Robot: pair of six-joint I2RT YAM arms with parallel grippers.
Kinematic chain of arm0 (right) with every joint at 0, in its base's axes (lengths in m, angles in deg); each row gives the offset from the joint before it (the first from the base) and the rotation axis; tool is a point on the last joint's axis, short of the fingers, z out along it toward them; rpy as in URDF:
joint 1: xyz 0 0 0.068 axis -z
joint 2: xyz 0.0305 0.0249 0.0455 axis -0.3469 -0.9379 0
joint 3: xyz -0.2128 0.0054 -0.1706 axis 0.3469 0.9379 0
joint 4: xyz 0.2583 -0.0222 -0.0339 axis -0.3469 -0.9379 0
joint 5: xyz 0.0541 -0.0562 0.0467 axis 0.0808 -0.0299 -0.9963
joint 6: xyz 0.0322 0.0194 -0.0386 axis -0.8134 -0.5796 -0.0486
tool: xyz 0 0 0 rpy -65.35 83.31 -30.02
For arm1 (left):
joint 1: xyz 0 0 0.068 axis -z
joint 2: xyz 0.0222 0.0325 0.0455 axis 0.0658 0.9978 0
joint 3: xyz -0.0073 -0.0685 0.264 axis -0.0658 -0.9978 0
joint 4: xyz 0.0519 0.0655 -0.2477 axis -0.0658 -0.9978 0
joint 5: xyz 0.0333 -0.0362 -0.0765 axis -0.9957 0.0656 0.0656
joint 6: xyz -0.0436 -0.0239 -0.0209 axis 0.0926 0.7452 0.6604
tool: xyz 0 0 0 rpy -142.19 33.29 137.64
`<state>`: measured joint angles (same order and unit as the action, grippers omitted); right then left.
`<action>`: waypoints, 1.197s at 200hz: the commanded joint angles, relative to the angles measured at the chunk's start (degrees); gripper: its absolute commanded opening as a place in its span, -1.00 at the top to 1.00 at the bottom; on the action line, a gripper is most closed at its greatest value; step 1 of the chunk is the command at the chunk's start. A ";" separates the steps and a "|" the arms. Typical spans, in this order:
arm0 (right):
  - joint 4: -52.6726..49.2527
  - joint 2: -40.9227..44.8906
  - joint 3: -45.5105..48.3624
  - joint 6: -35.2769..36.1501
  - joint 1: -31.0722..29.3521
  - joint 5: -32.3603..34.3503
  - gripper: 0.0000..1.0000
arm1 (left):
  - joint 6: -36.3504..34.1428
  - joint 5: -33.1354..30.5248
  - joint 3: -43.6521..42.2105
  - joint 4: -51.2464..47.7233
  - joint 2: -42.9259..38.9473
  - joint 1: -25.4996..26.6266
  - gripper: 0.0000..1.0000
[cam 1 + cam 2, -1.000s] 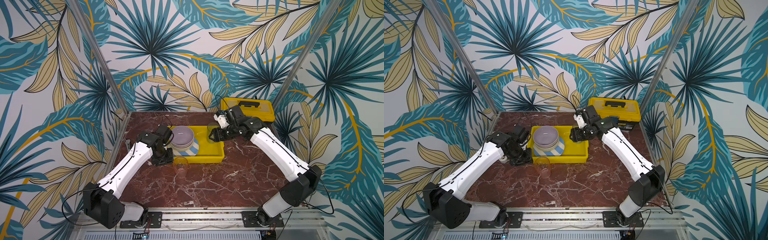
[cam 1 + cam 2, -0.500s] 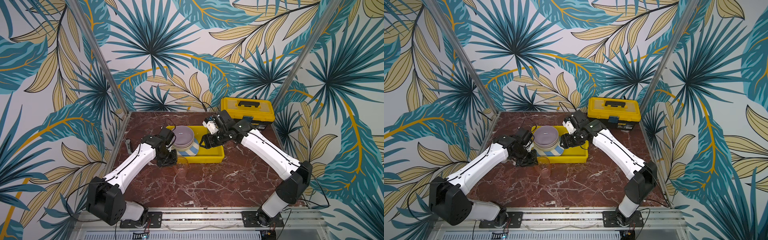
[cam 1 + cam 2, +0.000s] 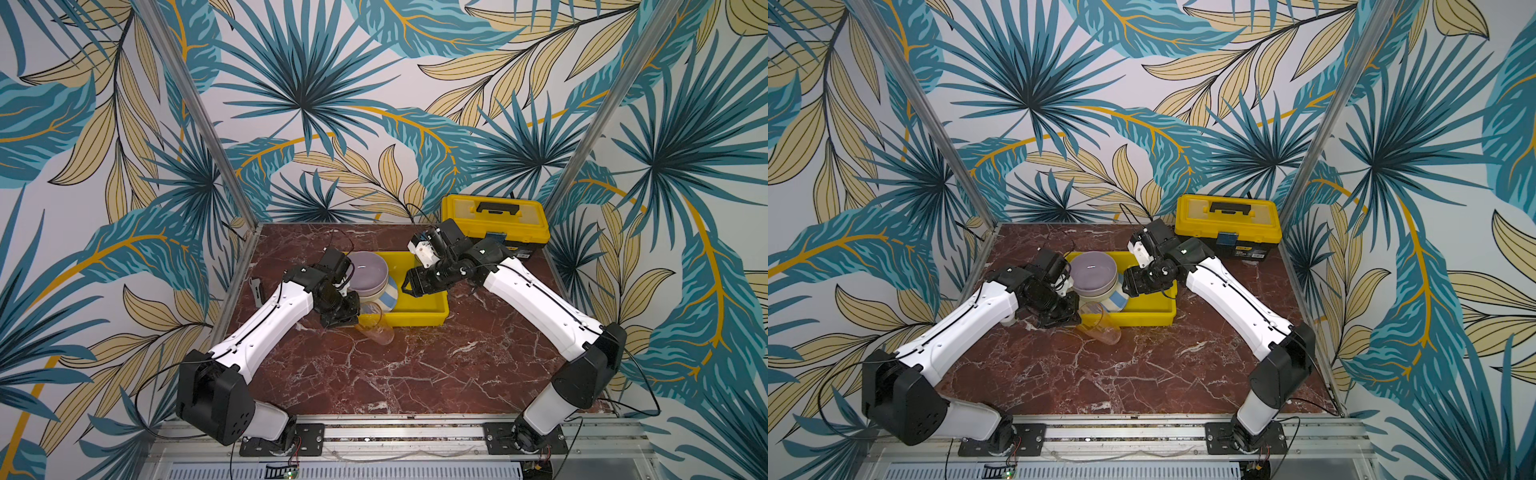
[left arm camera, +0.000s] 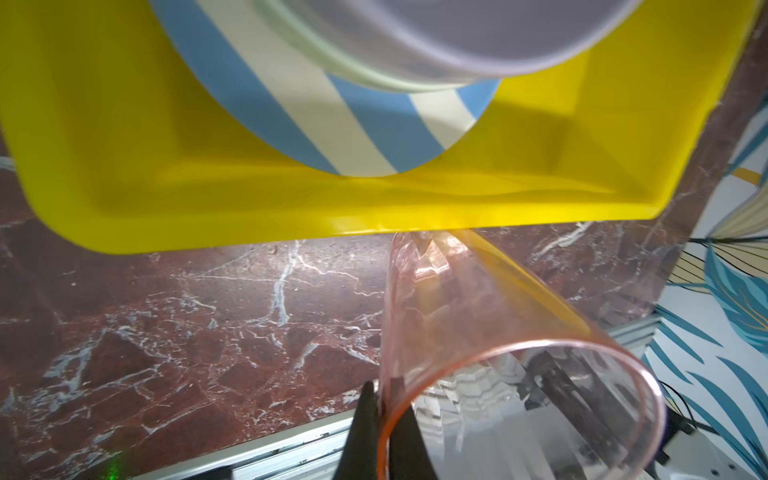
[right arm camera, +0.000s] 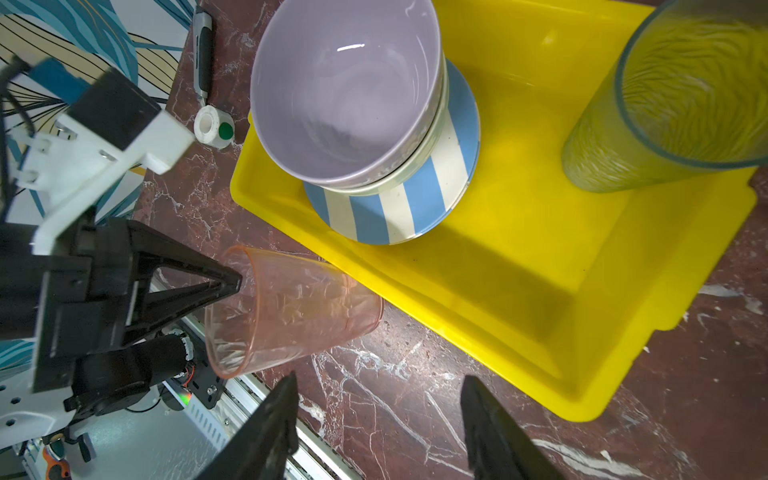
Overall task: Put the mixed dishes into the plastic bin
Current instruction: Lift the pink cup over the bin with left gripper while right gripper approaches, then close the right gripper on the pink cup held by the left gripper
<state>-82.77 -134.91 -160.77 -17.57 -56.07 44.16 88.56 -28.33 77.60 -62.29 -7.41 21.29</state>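
Greenish tumbler [image 5: 665, 116] shows only from right wrist; left jaws pinch pink tumbler [image 4: 478, 332].

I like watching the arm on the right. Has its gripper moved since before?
Yes. The right gripper went left over the yellow bin, away from the toolbox and closer to the lilac bowl.
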 commanded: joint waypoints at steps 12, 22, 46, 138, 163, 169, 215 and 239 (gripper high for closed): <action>-3.69 5.53 -4.58 2.65 -0.01 1.58 -0.28 | 0.77 5.38 9.71 1.80 0.61 2.56 1.00; -3.41 6.41 -5.41 2.82 -0.04 1.58 -0.28 | 0.77 5.31 12.40 1.85 1.18 3.07 1.00; -1.76 8.15 -7.70 2.35 0.01 1.51 -0.26 | 1.00 1.56 18.62 1.33 3.02 3.24 1.00; -2.06 4.87 -15.72 2.07 -2.42 14.30 -0.22 | 2.09 -25.52 36.36 0.48 7.52 11.67 1.00; 0.26 3.23 -16.06 1.52 -2.74 13.74 -0.22 | 2.65 -33.74 37.99 0.51 8.00 15.02 1.00; 0.72 2.81 -16.32 1.38 -2.79 13.50 -0.21 | 2.85 -35.04 38.30 0.49 8.09 15.63 1.00; 1.25 -0.47 -18.13 0.43 -3.17 15.56 -0.16 | 1.93 -43.74 41.63 0.66 8.70 19.74 1.00; 2.37 -1.47 -17.76 -0.79 -3.17 17.02 -0.08 | 0.82 -48.54 42.83 0.69 9.12 22.09 1.00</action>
<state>-81.76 -135.15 -178.14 -16.94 -59.08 58.06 90.50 -69.38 117.64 -62.88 1.88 41.40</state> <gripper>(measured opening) 0.554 0.068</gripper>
